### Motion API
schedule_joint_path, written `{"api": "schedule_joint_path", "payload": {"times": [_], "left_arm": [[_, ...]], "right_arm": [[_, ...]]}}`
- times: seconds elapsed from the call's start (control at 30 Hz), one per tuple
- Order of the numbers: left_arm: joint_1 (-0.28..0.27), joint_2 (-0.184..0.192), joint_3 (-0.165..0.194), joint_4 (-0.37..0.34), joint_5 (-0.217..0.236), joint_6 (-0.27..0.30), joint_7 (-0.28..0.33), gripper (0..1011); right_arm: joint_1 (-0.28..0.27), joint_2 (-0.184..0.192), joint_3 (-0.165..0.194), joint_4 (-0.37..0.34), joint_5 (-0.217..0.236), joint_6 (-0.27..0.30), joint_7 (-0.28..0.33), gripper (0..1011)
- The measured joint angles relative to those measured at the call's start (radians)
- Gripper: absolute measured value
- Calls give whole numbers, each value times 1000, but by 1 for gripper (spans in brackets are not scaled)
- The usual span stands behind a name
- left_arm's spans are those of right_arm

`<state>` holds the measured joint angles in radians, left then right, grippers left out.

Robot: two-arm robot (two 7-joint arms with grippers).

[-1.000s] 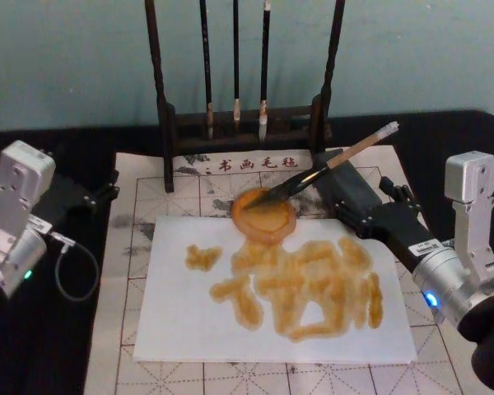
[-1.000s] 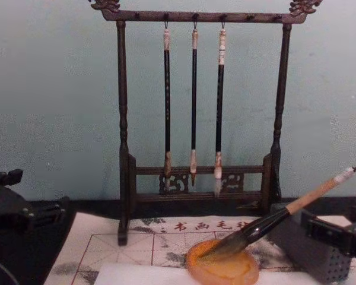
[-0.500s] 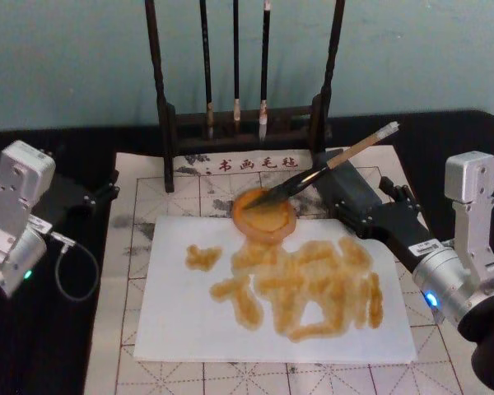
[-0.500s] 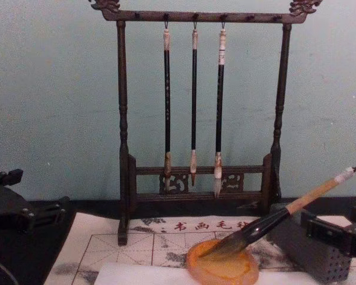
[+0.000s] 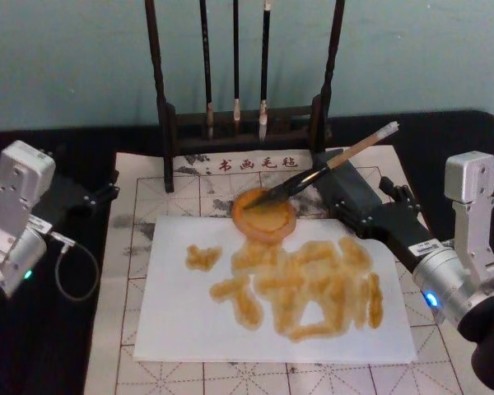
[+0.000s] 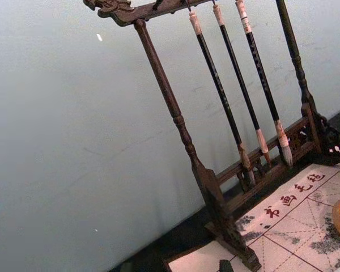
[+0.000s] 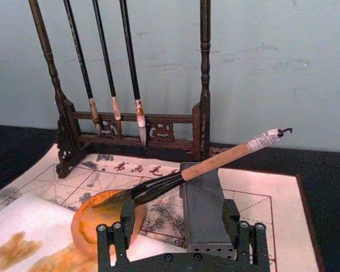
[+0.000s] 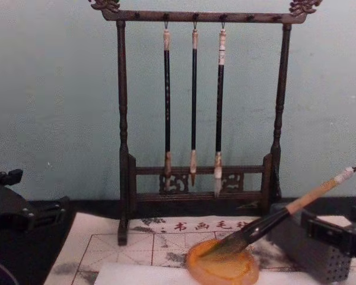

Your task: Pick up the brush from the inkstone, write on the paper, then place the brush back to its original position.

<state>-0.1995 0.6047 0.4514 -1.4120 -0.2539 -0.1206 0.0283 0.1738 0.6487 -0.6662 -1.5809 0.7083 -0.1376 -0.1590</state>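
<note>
The brush [image 5: 329, 169] lies at a slant, its dark tip in the round orange inkstone [image 5: 265, 216] and its tan handle propped on a grey block [image 5: 346, 193]. The right wrist view shows the brush [image 7: 215, 161], the inkstone [image 7: 96, 218] and the block [image 7: 201, 209]. My right gripper [image 5: 377, 210] is open just in front of the block, its fingers [image 7: 124, 224] spread wide and holding nothing. White paper [image 5: 181, 321] covered with amber strokes lies in front of the inkstone. My left gripper [image 5: 95, 196] is parked open at the far left, off the mat.
A dark wooden rack [image 8: 123, 148] with three thin hanging brushes [image 8: 193, 101] stands behind the inkstone [image 8: 222, 267]. A gridded felt mat [image 5: 132, 230] lies under the paper on the black table. A cable [image 5: 74, 271] loops by the left arm.
</note>
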Motion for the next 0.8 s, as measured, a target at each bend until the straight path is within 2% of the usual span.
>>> {"api": "schedule_joint_path", "payload": {"times": [0.8], "left_arm": [[0, 0, 0, 0, 0, 0, 0, 1001]], "right_arm": [[0, 0, 0, 0, 0, 0, 0, 1000]]}}
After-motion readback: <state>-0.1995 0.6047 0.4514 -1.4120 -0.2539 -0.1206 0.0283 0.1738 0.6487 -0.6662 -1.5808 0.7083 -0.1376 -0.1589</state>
